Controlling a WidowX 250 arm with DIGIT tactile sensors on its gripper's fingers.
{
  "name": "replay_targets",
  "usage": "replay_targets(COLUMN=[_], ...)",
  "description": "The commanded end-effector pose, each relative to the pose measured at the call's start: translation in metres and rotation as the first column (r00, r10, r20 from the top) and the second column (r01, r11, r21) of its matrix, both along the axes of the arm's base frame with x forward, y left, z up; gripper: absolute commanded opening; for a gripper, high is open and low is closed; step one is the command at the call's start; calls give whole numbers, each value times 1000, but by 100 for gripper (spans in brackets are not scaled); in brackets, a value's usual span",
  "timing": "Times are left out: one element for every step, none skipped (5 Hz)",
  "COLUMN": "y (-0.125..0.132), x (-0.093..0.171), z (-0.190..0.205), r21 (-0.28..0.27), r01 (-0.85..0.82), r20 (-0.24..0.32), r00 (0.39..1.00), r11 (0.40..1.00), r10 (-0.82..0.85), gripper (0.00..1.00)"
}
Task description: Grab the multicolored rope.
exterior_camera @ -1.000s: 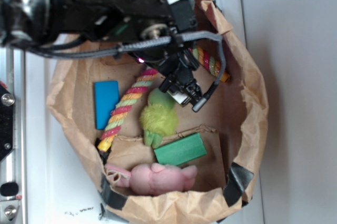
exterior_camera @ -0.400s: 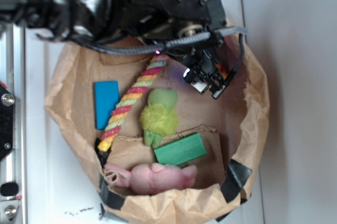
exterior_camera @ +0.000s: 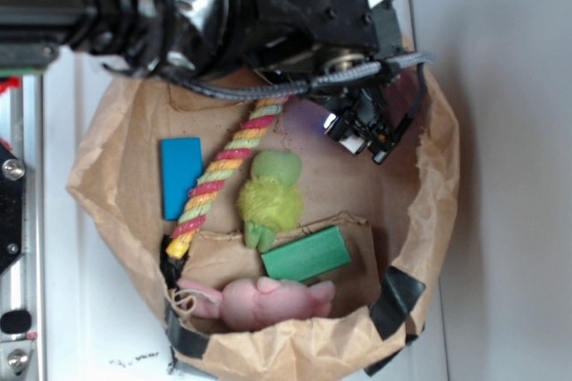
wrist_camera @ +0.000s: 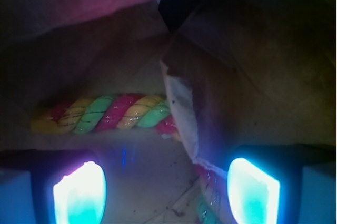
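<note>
The multicolored rope point(exterior_camera: 217, 173) is a thick twist of red, pink, yellow and green. It lies slanted on the floor of the paper bag point(exterior_camera: 429, 211), its upper part hidden under the black arm. My gripper point(exterior_camera: 366, 139) hangs open to the right of it, near the bag's upper right wall. In the wrist view a stretch of the rope point(wrist_camera: 105, 113) crosses ahead of my open gripper point(wrist_camera: 166, 192). A second stretch point(wrist_camera: 208, 200) runs down beside the right glowing pad point(wrist_camera: 253, 190), partly behind a torn paper flap point(wrist_camera: 181, 113). Nothing is gripped.
A fuzzy lime-green plush toy point(exterior_camera: 268, 198) lies just right of the rope. A blue block point(exterior_camera: 181, 177) is to its left, a green block point(exterior_camera: 306, 254) below, and a pink plush toy point(exterior_camera: 268, 302) at the bag's near wall. The bag's walls rise all round.
The arm has moved right and up in the exterior view, away from the green plush toward the bag's upper right wall. The rope's far right end is now covered.
</note>
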State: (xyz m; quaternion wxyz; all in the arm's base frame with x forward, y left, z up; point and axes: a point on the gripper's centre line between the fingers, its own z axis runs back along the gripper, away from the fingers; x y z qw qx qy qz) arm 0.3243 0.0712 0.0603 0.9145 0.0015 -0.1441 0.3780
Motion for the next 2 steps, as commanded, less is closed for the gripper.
replay_targets(y=[6,14], x=[6,-3], z=[1,9], r21=[47,35], r01=[-24,-16], r20=[28,21], r00=[999,1000], r11=[999,999], r10=[23,15], gripper=[100,100])
